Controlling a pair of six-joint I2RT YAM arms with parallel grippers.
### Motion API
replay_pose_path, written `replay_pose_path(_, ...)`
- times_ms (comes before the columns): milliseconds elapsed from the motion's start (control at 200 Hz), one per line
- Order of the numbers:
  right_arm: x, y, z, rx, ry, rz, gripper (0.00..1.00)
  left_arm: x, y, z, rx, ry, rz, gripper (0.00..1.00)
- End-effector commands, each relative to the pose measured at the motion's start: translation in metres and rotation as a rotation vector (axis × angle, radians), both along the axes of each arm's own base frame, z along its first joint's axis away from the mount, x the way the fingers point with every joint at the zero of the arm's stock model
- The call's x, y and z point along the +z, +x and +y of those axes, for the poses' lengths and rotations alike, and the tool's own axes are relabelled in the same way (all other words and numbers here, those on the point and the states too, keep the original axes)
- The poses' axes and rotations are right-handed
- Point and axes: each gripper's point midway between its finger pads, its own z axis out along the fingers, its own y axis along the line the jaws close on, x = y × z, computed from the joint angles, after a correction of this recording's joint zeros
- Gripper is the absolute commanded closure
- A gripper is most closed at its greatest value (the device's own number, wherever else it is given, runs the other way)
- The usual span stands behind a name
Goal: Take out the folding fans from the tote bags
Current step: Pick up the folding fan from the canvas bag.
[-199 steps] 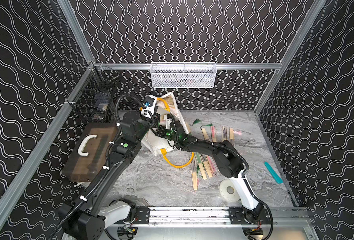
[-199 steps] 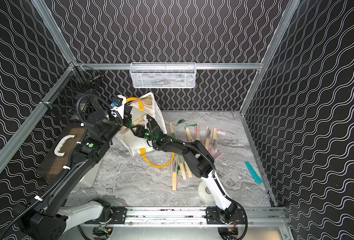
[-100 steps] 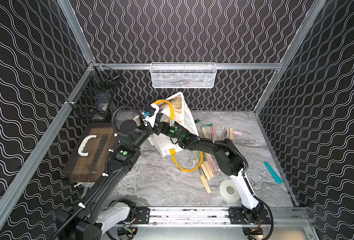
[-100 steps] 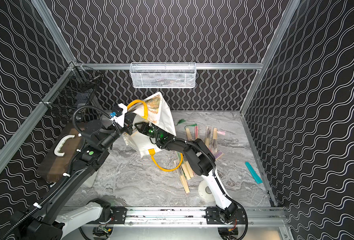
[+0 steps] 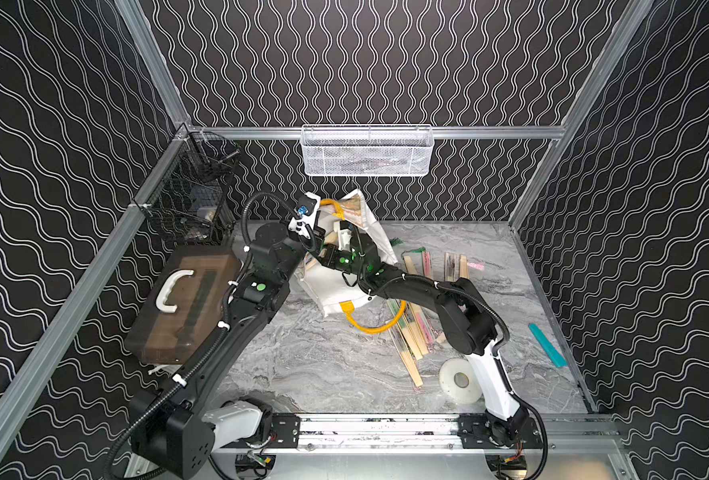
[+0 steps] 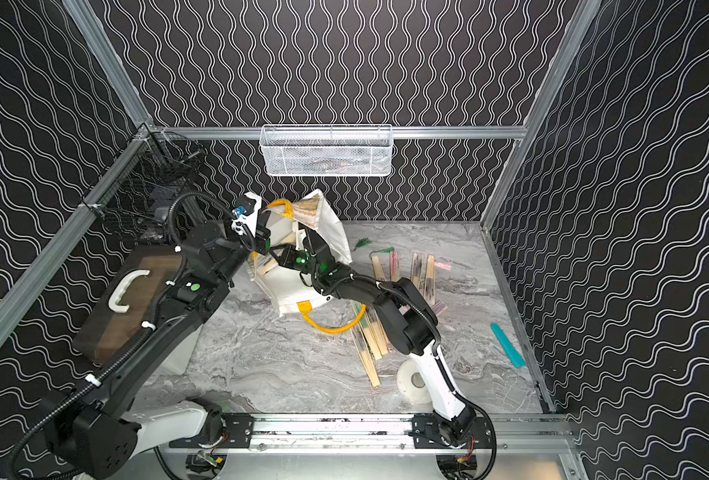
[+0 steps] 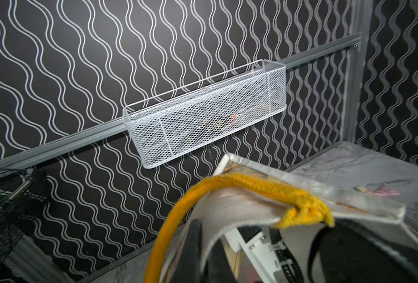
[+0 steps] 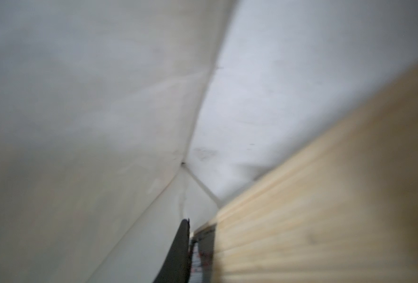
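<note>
A white canvas tote bag [image 5: 336, 291] with yellow handles stands at the back middle, seen in both top views. My left gripper [image 7: 203, 254] is shut on its rim beside a yellow handle [image 7: 257, 188] and holds the mouth up and open. My right gripper [image 8: 203, 247] reaches inside the bag, shut on a tan bamboo folding fan [image 8: 325, 196]; only one black finger [image 8: 178, 254] shows. More fan ends [image 6: 267, 264] show in the bag's mouth. Several folding fans [image 5: 411, 336] lie on the table to the right of the bag.
A brown-lidded box [image 5: 186, 299] with a white handle lies at the left. A white tape roll [image 5: 461, 380] and a teal bar [image 5: 546, 345] lie at the front right. A white mesh basket [image 5: 367, 151] hangs on the back wall, a black wire basket [image 5: 190, 203] at the back left.
My left gripper has kept the bag's rim about where it was. My right gripper has pushed further into the bag and its jaws have closed in on a fan.
</note>
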Motion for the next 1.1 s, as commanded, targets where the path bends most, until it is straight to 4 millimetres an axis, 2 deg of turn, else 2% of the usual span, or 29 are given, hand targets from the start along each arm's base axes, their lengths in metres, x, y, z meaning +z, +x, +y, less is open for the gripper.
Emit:
replay_pose_path(0,0.012,-0.017,0.001,0.042,-0.076,-0.087,0.87,0.01,0.011,0.018,0.115,0.054,-0.029,1.0)
replay_pose_path(145,0.023,-0.029,-0.005,0.06,-0.126,-0.118,0.88,-0.001,0.024,0.028,0.16,0.072,0.016,1.0)
replay_pose_path(385,0.041,-0.052,-0.017,0.13,-0.161,-0.142,0.9,-0.016,0.05,0.069,0.224,-0.027,0.144,1.0)
replay_pose_path(425,0.034,-0.057,-0.017,0.154,-0.178,-0.139,0.9,-0.019,0.053,0.073,0.238,-0.036,0.163,1.0)
replay_pose_path(436,0.045,-0.06,-0.02,0.156,-0.169,-0.155,0.9,-0.019,0.054,0.074,0.242,-0.037,0.165,1.0)
replay_pose_path(456,0.051,-0.062,-0.022,0.158,-0.171,-0.165,0.9,-0.02,0.056,0.077,0.249,-0.04,0.172,1.0)
replay_pose_path(586,0.061,-0.075,-0.035,0.181,-0.202,-0.19,0.9,-0.024,0.064,0.09,0.291,-0.066,0.209,1.0)
replay_pose_path(746,0.086,-0.091,-0.053,0.213,-0.21,-0.227,0.9,-0.032,0.072,0.1,0.283,-0.174,0.271,1.0)
replay_pose_path(886,0.097,-0.101,-0.079,0.234,-0.22,-0.224,0.9,-0.033,0.076,0.101,0.283,-0.263,0.309,1.0)
replay_pose_path(1096,0.092,-0.107,-0.155,0.098,-0.309,-0.2,0.89,-0.04,0.086,0.119,0.334,-0.431,0.401,1.0)
